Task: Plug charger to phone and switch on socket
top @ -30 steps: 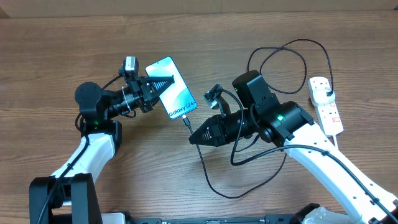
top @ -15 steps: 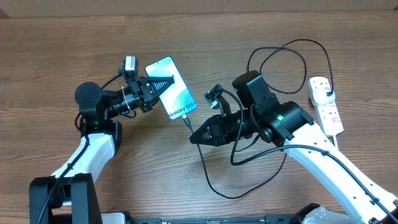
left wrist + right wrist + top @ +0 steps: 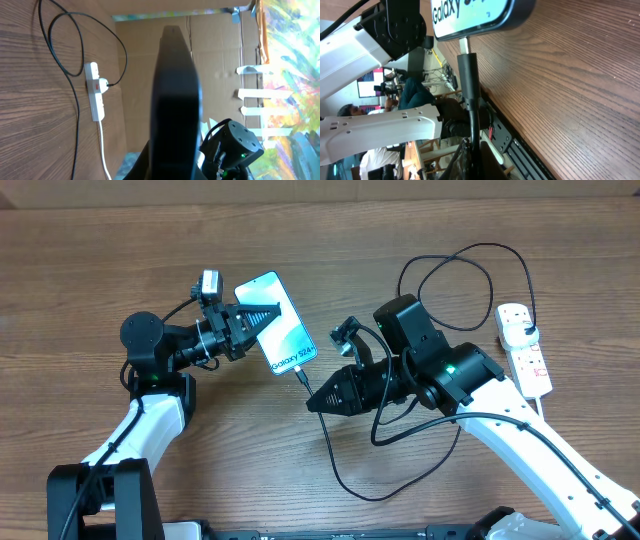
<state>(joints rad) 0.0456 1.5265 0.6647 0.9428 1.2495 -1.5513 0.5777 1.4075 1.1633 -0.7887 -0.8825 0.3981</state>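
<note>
Now left pincer point(image 3: 270, 314) clamps the phone point(image 3: 290, 345); right pincer point(image 3: 309, 405), stretched leftward, pinches the charger point(image 3: 468, 75).

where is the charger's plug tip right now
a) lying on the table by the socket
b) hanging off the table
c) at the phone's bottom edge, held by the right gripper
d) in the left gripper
c: in the right wrist view the charger tip meets the phone at its bottom edge, and overhead the right gripper is shut on it.

Light-blue phone point(image 3: 291, 340), black charger point(image 3: 468, 84), white red-marked socket point(image 3: 527, 350).
</note>
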